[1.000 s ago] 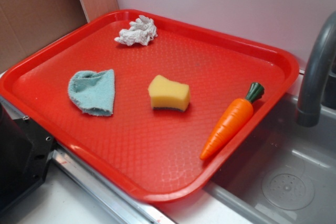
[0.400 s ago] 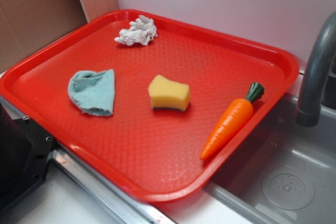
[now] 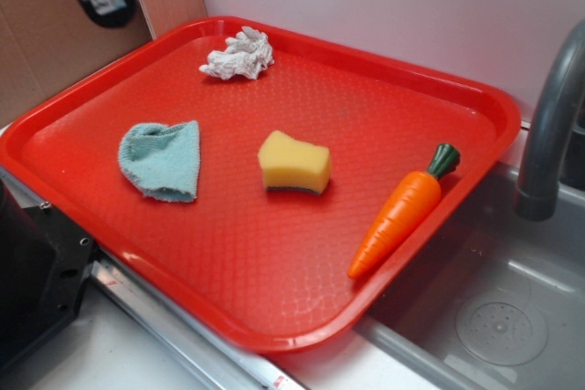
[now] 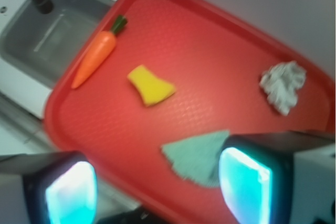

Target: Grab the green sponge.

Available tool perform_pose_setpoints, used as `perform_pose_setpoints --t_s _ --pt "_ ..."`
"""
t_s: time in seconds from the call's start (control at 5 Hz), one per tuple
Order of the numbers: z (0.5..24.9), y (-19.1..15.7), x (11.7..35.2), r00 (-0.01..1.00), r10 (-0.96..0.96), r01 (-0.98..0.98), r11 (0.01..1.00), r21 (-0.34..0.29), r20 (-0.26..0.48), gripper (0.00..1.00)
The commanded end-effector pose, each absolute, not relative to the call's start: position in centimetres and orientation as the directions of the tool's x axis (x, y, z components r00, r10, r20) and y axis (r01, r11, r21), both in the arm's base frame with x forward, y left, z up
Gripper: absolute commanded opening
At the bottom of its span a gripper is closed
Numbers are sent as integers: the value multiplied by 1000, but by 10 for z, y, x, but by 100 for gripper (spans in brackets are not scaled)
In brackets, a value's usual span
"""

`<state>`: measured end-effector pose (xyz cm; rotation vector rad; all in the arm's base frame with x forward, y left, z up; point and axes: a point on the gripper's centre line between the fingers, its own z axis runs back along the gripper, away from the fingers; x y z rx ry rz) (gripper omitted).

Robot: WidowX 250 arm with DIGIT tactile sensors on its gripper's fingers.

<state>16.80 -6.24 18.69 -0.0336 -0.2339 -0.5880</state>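
Hanging wide apart and empty, the gripper [image 4: 157, 182] shows both fingers [image 4: 245, 182] at the wrist view's lower edge, high above the red tray [image 3: 274, 340]. Below sits the teal cloth [image 4: 195, 157]; beyond it, mid-tray, the green sponge [image 3: 294, 163] lies alone, scouring layer down. It looks light, soft and compressible, so pinching across its wavy yellow sides should hold.

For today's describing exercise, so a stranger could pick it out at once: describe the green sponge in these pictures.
Find the red tray beside the grey sink. Near the tray's middle, apart from everything else, lies the green sponge: a yellow foam block with wavy sides and a thin dark layer underneath. It is soft and blocky, unlike the flat teal cloth, the crumpled white rag and the long toy carrot.
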Motion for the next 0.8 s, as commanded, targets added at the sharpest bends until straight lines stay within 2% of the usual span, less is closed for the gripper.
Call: perform_pose_setpoints --t_s 0.0,0.2,0.4,0.6 --pt "157 -86 201 744 -625 610 780 141 237 100" --pt "128 -98 219 734 -659 631 751 195 163 100" --pt "104 -107 229 695 -707 683 706 185 133 100" --pt "75 -109 233 667 -741 727 671 147 85 100"
